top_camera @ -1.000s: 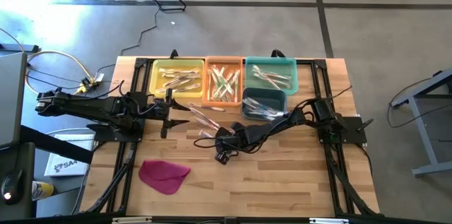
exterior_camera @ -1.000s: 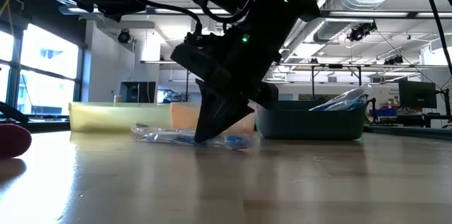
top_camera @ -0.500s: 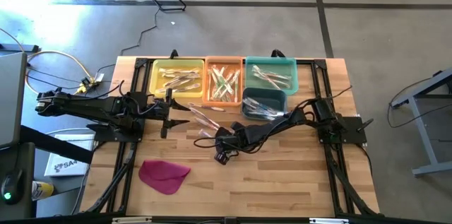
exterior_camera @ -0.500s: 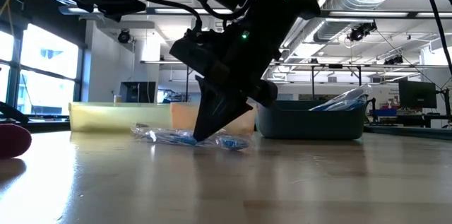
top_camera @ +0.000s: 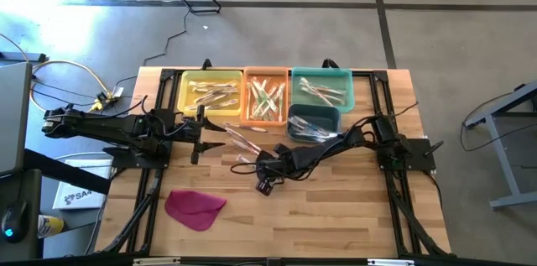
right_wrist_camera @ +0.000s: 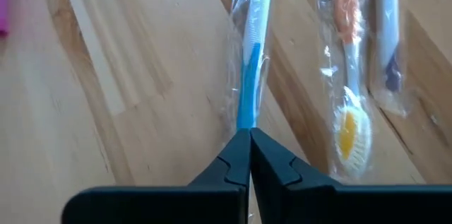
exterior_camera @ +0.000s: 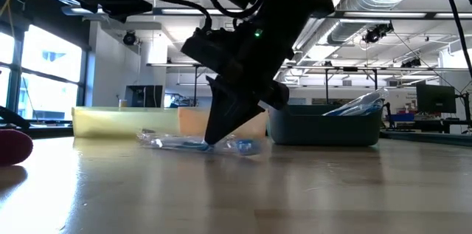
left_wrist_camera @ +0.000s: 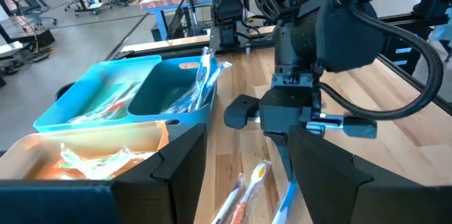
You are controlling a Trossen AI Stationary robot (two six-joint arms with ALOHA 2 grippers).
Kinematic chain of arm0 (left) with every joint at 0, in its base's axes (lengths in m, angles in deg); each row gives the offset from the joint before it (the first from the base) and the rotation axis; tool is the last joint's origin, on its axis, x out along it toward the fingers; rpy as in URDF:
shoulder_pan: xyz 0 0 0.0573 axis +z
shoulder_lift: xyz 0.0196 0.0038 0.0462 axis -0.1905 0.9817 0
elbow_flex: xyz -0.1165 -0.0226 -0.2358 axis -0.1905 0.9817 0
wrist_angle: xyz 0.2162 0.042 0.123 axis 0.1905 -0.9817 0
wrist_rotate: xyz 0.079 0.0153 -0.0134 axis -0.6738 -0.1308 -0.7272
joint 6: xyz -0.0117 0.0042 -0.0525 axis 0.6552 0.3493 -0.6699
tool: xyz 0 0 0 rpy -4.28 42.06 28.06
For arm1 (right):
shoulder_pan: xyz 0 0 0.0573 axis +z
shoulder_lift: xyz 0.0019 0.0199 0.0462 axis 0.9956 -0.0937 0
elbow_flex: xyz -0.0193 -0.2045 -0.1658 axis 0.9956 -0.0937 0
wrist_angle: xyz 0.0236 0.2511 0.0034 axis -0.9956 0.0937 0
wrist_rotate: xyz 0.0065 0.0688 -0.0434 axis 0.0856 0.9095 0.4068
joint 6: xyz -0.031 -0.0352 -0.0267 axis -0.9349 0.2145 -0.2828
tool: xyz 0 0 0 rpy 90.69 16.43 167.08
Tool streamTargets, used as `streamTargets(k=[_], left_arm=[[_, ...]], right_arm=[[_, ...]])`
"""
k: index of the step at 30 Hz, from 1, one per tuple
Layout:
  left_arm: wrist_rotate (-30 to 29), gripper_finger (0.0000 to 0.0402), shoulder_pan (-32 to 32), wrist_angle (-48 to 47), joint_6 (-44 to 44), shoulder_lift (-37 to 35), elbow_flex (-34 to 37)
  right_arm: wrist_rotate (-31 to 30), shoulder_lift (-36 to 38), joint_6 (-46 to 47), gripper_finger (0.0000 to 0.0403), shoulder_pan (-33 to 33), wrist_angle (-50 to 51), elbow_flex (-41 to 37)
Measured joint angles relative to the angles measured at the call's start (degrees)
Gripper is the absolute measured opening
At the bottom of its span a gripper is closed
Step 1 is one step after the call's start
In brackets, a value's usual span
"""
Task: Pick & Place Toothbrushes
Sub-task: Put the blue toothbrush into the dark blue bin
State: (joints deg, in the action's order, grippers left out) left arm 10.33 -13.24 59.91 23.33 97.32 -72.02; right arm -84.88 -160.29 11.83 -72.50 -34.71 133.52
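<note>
Closed now — right fingers pinch blue toothbrush

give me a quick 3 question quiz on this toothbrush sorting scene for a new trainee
1. True or false: the right gripper is shut on the blue toothbrush lying on the table.
2. Which bin stands nearest the right arm's base? A. yellow bin B. orange bin C. dark blue bin
3. Fill in: the flat magenta cloth lies on the side of the ____ arm.

Key
1. True: its fingers are pinched together on the wrapped blue handle, which rests on the wood.
2. C
3. left; the left gripper waits open beside the yellow bin.
</note>
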Motion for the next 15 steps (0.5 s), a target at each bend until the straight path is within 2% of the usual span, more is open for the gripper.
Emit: streamTargets(k=[15], left_arm=[[-0.31, 0.0193, 0.00, 0.00, 0.00, 0.00, -0.02]], right_arm=[[-1.39, 1.66, -2.62, 0.0003, -0.04, 0.05, 0.07]])
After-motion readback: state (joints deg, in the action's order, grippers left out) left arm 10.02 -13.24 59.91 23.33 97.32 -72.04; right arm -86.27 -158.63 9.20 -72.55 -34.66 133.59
